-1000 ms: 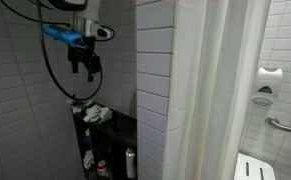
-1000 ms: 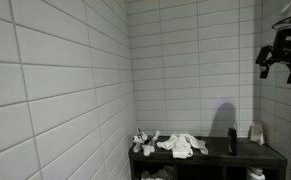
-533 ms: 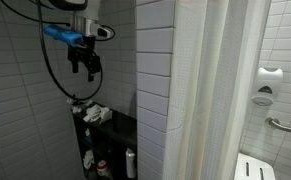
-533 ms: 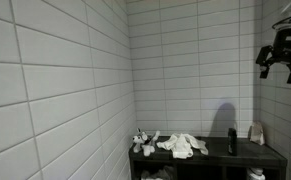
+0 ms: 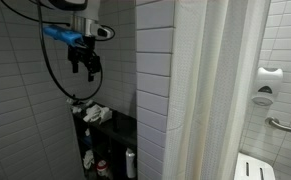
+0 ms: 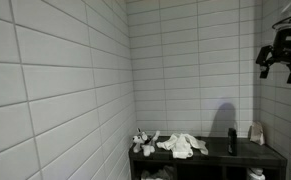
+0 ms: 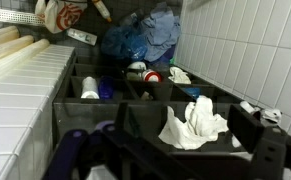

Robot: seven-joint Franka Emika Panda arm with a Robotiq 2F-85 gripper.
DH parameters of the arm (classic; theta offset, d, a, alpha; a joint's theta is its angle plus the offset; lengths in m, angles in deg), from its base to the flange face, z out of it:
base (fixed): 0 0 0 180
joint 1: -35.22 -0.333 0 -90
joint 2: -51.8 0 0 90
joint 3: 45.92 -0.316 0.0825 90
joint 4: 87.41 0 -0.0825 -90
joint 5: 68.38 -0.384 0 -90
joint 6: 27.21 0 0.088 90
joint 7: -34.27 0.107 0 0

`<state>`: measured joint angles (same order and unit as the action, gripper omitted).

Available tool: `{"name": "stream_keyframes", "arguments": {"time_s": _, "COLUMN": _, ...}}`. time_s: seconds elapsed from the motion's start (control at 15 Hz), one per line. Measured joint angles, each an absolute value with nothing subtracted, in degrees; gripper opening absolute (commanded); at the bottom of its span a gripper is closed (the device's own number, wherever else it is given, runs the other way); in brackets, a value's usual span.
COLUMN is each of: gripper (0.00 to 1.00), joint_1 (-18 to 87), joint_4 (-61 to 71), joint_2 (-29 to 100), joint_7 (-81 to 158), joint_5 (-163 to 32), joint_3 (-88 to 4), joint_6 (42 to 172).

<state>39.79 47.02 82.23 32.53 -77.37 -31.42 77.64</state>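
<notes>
My gripper (image 5: 85, 68) hangs open and empty, high above a black shelf unit (image 5: 118, 127) set against the tiled wall; it appears at the right edge in an exterior view (image 6: 278, 62). A crumpled white cloth (image 6: 182, 146) lies on the shelf top, also visible as the cloth (image 5: 95, 113) below the gripper. In the wrist view the cloth (image 7: 197, 120) shows between the two dark fingers (image 7: 253, 132) of the gripper (image 7: 188, 128), far beneath them. Nothing sits between the jaws.
On the shelf top stand a dark bottle (image 6: 232, 141), a small white object (image 6: 255, 133) and small items (image 6: 143, 142). Compartments below hold bottles (image 5: 131, 161) and a white bottle (image 7: 89, 88). A blue bag (image 7: 145, 35) lies beyond. A shower curtain (image 5: 220, 90) hangs nearby.
</notes>
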Motion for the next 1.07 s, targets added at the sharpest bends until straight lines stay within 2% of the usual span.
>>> {"name": "stream_keyframes", "arguments": {"time_s": 0.33, "gripper": 1.00, "joint_1": 41.0, "joint_4": 47.1, "joint_2": 82.3, "joint_7": 33.4, "joint_5": -77.3, "joint_3": -33.4, "joint_6": 79.3}}
{"name": "stream_keyframes", "arguments": {"time_s": 0.67, "gripper": 1.00, "joint_1": 41.7, "joint_4": 48.5, "joint_2": 83.9, "joint_7": 39.2, "joint_5": -76.6, "joint_3": -39.7, "joint_6": 88.1}}
{"name": "stream_keyframes", "arguments": {"time_s": 1.07, "gripper": 1.00, "joint_1": 40.0, "joint_4": 49.3, "joint_2": 83.9, "joint_7": 42.7, "joint_5": -75.3, "joint_3": -46.7, "joint_6": 88.3}}
